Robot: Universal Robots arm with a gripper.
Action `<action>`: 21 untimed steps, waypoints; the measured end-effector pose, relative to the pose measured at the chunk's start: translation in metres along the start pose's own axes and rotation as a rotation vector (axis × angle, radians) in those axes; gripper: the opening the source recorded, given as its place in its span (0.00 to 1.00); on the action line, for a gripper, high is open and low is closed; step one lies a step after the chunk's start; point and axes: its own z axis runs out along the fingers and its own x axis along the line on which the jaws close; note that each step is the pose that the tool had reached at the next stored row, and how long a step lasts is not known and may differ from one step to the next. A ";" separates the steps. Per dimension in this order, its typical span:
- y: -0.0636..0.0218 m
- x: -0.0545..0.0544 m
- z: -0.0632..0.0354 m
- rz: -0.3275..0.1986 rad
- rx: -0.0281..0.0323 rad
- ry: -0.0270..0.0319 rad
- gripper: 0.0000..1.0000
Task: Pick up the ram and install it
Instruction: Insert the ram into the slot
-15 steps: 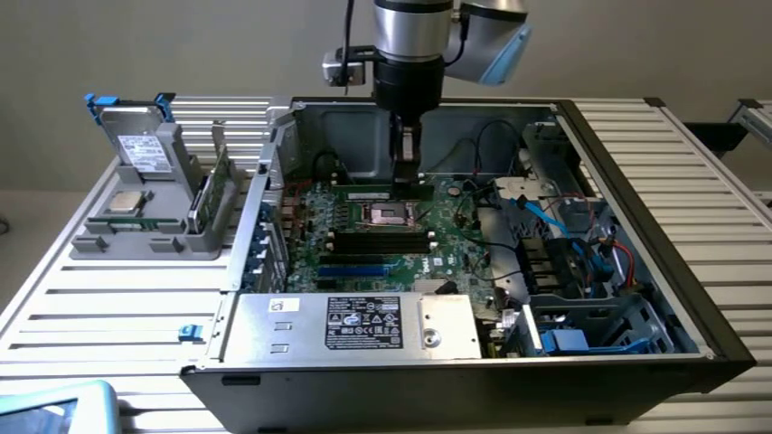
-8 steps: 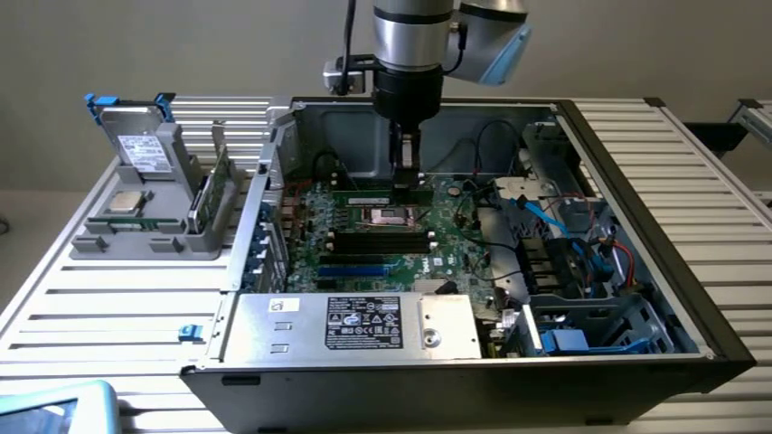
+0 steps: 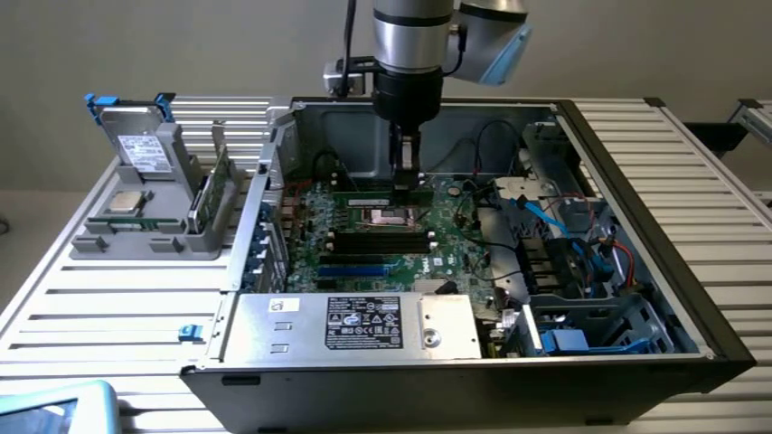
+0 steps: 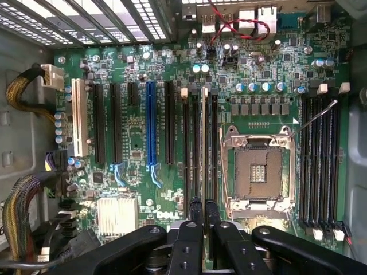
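My gripper (image 3: 408,181) reaches down into the open computer case (image 3: 627,181), over the motherboard (image 3: 362,258) just behind the bare processor socket (image 3: 395,215). In the wrist view the two black fingertips (image 4: 195,211) stand close together. The ram (image 4: 204,143) runs edge-on out from between them as a thin pale strip. It lies in line with one of the black memory slots (image 4: 195,149) beside the socket (image 4: 259,172). My gripper (image 4: 203,209) is shut on the ram. I cannot tell how deep the ram sits in the slot.
A grey holder (image 3: 145,240) at the exterior view's left carries a drive (image 3: 147,149), a square silver chip (image 3: 127,201) and a standing green board (image 3: 215,194). Cable bundles (image 4: 23,212), the power supply (image 3: 362,325) and drive cages (image 3: 579,271) crowd the case.
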 end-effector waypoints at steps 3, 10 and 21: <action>0.0000 0.001 0.0027 0.000 0.0000 -0.0001 0.14; -0.0001 0.000 0.0139 0.000 0.0001 0.0008 0.14; -0.0003 0.007 0.0228 -0.002 -0.0004 0.0009 0.14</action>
